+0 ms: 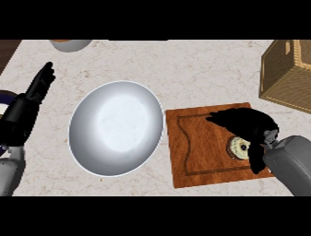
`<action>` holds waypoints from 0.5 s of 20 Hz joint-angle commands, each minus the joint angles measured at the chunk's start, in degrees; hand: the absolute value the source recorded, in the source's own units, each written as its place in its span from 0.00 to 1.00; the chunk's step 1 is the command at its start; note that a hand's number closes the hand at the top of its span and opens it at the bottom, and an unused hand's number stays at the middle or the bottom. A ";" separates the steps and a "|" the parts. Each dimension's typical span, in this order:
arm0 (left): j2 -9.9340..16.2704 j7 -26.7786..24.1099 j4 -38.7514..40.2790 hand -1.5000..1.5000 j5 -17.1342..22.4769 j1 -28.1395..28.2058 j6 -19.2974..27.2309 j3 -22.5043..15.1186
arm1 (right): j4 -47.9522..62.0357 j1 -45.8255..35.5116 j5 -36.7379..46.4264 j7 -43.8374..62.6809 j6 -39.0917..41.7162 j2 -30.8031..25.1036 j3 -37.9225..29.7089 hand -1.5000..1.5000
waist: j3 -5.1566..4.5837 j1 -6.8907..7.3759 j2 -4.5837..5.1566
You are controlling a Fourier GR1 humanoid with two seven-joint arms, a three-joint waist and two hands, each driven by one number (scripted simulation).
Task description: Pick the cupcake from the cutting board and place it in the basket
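The right hand [248, 123], black with curled fingers, hovers over the brown wooden cutting board [199, 147]. The small round cream-topped cupcake [239, 147] sits on the board directly beneath its palm, partly hidden; the fingers arch above it, and whether they touch it yet I cannot tell. The woven tan wicker basket [295, 76] stands beyond the hand, further right. The left hand [38, 87] rests open, well apart, past a smooth white oval bowl [116, 129] on the speckled bench [206, 69].

my right hand [248, 123] covers part of the cupcake [239, 147]; i can't tell if it grips. the basket [299, 76] is cut off at right, a bowl [70, 44] at top.
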 commanded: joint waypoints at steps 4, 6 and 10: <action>-0.43 -1.67 0.91 0.50 -0.35 1.41 -2.97 3.24 | -0.61 5.48 5.33 -5.17 -1.67 0.38 -2.71 0.00 | -0.01 -0.10 -0.04; -0.88 -2.09 4.02 0.50 -0.79 -1.94 -3.14 4.16 | 2.73 3.00 6.26 -8.43 -1.18 0.17 -4.48 0.00 | -0.01 -0.10 0.01; -1.56 1.24 -3.20 0.50 -1.55 1.72 -4.05 2.95 | 1.81 8.51 10.63 -6.88 -3.06 1.45 -2.51 0.00 | -0.01 -0.04 -0.07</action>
